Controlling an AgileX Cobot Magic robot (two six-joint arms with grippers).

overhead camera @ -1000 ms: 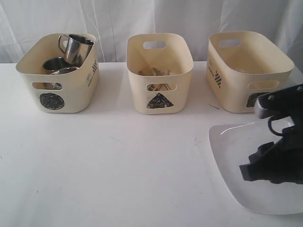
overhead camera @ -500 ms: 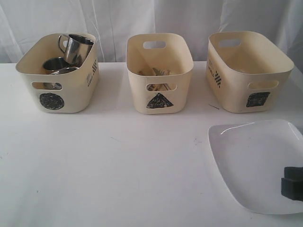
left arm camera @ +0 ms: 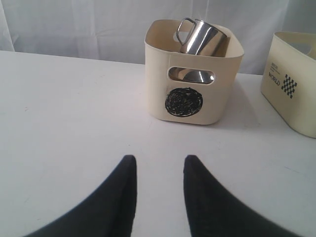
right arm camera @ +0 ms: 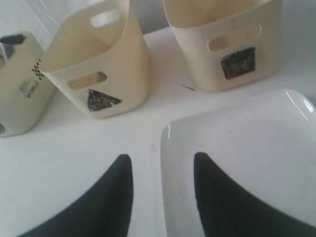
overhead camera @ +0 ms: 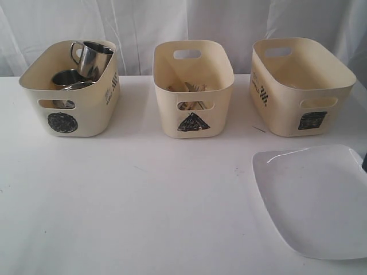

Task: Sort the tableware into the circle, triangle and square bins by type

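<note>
Left pincer: my left gripper (left arm camera: pixel 159 160) is released, jaws spread and holding nothing, with bare table (overhead camera: pixel 143 200) under it.
Left pincer's outlook: the circle bin (overhead camera: pixel 86 114) stands ahead of the fingers, well apart from them.
Right pincer: my right gripper (right arm camera: pixel 162 158) is released too and grasps nothing. One finger shows over the table and the other over the plate, with the plate's rim running between them. Neither finger touches.
Plate: the large white squarish plate (overhead camera: pixel 315 200) lies flat on the table at about 4 o'clock in the exterior view, outside every bin and near the square bin.
Circle bin: at 10 o'clock. It holds a steel handled mug (overhead camera: pixel 94 59) tilted against the back wall, and more steel vessels (overhead camera: pixel 69 79) lie lower down beside it.
Triangle bin: I see the triangle bin (overhead camera: pixel 172 103) at 12 o'clock, with wooden chopsticks (overhead camera: pixel 192 87) and other pieces inside that I cannot make out.
Square bin: the square bin (overhead camera: pixel 287 109) is at 2 o'clock. From here I cannot see down to its floor.
</note>
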